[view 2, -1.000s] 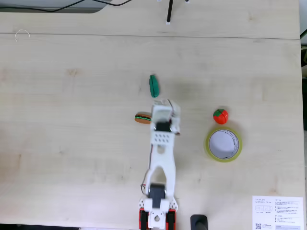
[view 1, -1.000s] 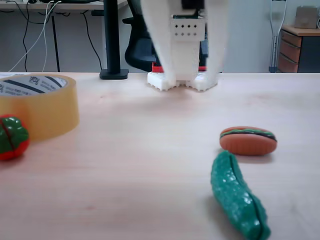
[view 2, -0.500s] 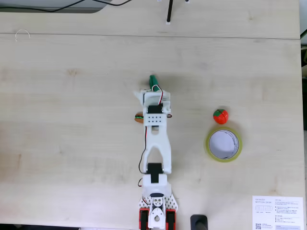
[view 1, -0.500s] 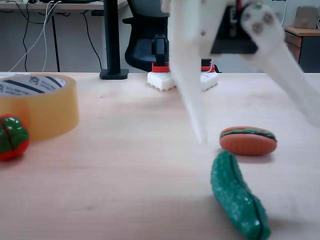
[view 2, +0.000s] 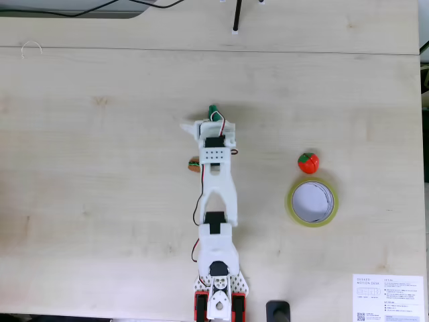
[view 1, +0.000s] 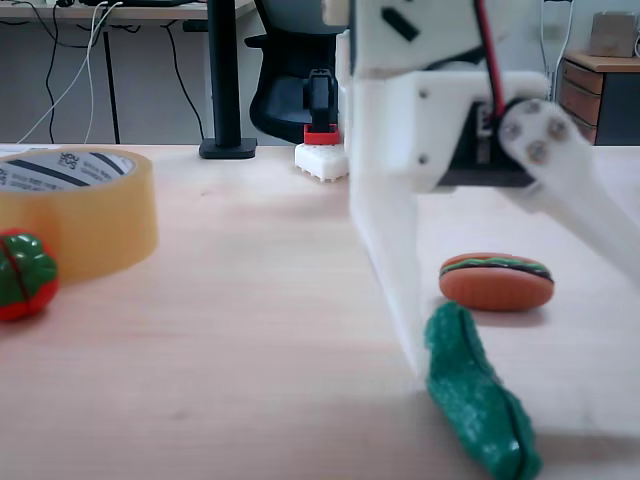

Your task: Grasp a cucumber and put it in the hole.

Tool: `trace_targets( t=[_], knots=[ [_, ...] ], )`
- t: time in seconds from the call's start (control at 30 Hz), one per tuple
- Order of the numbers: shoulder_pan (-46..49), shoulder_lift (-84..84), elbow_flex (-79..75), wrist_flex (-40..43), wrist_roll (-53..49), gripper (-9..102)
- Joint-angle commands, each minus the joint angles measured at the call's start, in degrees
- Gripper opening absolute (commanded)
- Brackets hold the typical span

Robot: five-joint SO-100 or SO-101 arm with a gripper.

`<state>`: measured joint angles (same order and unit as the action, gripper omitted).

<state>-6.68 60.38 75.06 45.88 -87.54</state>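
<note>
Lowered hand (view 1: 500,375) now straddles cucumber (view 1: 475,405), fingers spread wide, gripping nothing.

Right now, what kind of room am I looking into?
Probably an office or lab: a black office chair and a wooden drawer cabinet stand behind the pale wooden table, with cables hanging from another desk.

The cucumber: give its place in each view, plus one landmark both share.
Low fixed view: cucumber lies bottom right, between the open gripper fingers, before the toy hotdog.
Top-down fixed view: only its tip peeks out above the gripper, upper centre.
Shared landmark: the tape roll.
</note>
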Motion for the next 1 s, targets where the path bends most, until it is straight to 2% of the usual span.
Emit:
trace_targets(
  t=[0.0,0.23,0.97],
  knots=[
    [0.09,-0.26,-5.80,-2.64,0.00,45],
    [0.09,-3.69,-7.12,-2.64,0.00,40],
    [0.09,-5.27,-7.47,-2.64,0.00,9]
  ],
)
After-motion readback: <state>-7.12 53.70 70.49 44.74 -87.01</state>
